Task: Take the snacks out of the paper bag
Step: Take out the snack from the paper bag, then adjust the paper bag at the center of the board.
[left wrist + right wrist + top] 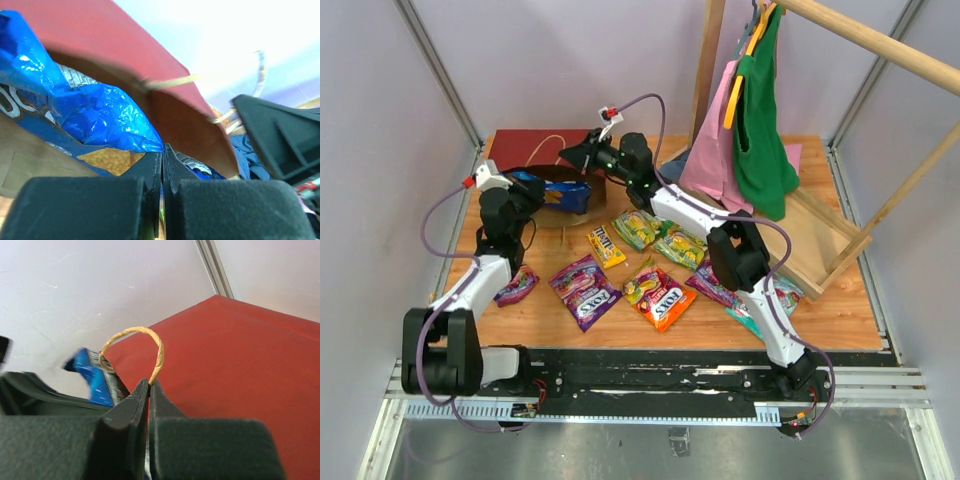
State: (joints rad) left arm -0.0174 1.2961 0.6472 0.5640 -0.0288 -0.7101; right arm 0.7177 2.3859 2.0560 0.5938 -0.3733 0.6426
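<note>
The dark red paper bag (pixel 535 148) lies on its side at the back left, its mouth facing the front. A blue packet (pixel 566 194) sticks out of the mouth. My left gripper (pixel 533 190) is at the mouth and shut on that blue packet (pixel 100 115), with the bag's brown inside (pixel 185 125) behind it. My right gripper (pixel 577 155) is shut on the bag's twine handle (pixel 152 337) above the red bag wall (pixel 240 355). Several snacks lie on the table: a purple one (pixel 585 290), an orange one (pixel 663 300), a yellow one (pixel 606 246) and a green one (pixel 638 228).
A pink garment (pixel 715 140) and a green garment (pixel 760 130) hang from a wooden rack at the back right. Its pale wooden base frame (pixel 825 245) lies on the table's right side. A small purple packet (pixel 516 286) lies beside the left arm.
</note>
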